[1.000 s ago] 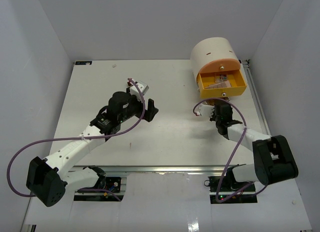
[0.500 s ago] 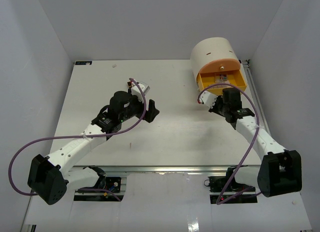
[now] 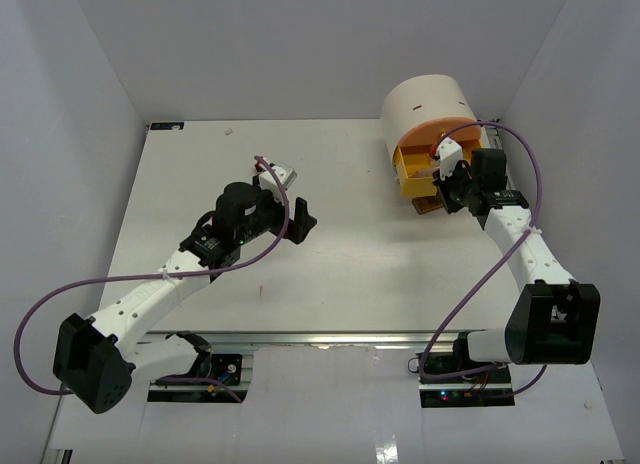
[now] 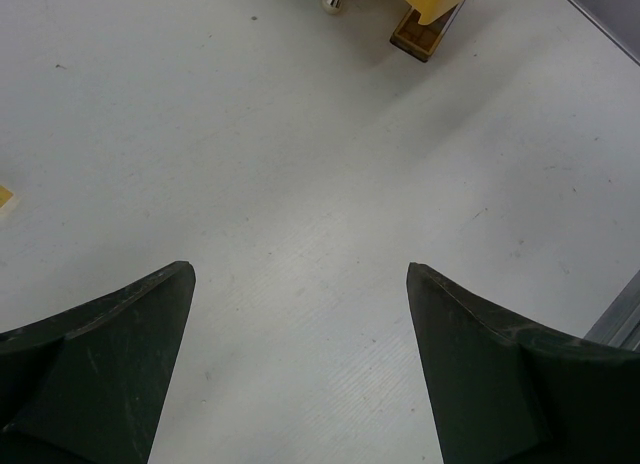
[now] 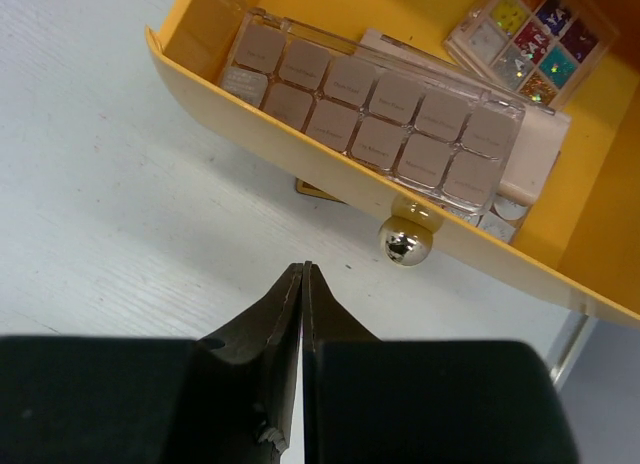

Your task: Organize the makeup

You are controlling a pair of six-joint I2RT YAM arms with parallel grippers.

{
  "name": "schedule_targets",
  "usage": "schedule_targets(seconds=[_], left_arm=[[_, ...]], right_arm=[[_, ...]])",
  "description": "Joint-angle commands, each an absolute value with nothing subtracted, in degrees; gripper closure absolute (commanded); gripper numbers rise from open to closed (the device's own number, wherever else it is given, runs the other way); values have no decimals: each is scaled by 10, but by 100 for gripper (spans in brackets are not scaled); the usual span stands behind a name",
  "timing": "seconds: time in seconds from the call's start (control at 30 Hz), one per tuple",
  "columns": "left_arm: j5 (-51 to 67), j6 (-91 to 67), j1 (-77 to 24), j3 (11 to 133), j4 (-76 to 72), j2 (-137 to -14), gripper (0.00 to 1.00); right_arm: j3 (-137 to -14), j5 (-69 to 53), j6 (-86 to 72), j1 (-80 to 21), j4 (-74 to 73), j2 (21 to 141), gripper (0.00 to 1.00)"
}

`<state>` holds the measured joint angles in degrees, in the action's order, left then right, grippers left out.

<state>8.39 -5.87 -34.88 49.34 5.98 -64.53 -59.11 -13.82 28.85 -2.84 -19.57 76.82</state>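
Yellow drawer hangs open with the brown palette and multicoloured palette lying inside. Right gripper is pinched closed on nothing, near the knob. Left gripper is spread wide above the table.

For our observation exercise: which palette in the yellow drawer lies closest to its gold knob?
The brown-shaded palette in the clear case, along the front wall of the drawer; the multicoloured glitter palette sits in the far corner.

A white table has plain grey walls behind it and on both its sides.
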Motion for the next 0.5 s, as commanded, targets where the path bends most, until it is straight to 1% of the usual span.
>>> schedule_targets(seconds=[0.0,0.17,0.47], left_arm=[[80,-54,-345,496,55,-622,2],[79,-54,-344,496,55,-624,2],[75,-53,-342,496,58,-628,2]], right_arm=[[-616,-155,213,-22,-178,788,92],[-617,-152,186,-20,-132,815,92],[-637,-110,125,-20,-31,851,92]])
